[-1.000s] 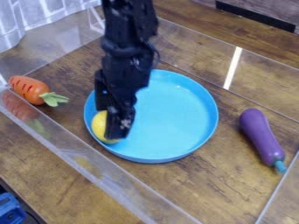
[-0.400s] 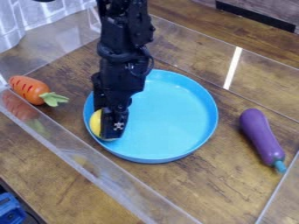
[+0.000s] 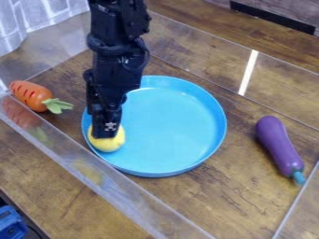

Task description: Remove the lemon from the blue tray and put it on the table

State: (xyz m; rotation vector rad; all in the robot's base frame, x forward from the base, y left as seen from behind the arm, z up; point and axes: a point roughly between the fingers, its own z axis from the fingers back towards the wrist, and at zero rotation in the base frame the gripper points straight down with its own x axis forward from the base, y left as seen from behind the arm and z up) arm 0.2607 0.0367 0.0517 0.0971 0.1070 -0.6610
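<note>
The end effector (image 3: 104,126) points straight down over the lemon (image 3: 108,140) at the blue tray's (image 3: 187,131) left rim, jaws nearly closed with the fingertips on top of it, gripping nothing.

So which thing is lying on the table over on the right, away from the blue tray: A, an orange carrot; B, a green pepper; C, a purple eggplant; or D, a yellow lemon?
C: the purple eggplant lies alone on the table right of the blue tray, while the carrot sits on the left and the lemon is at the tray's left rim.
</note>
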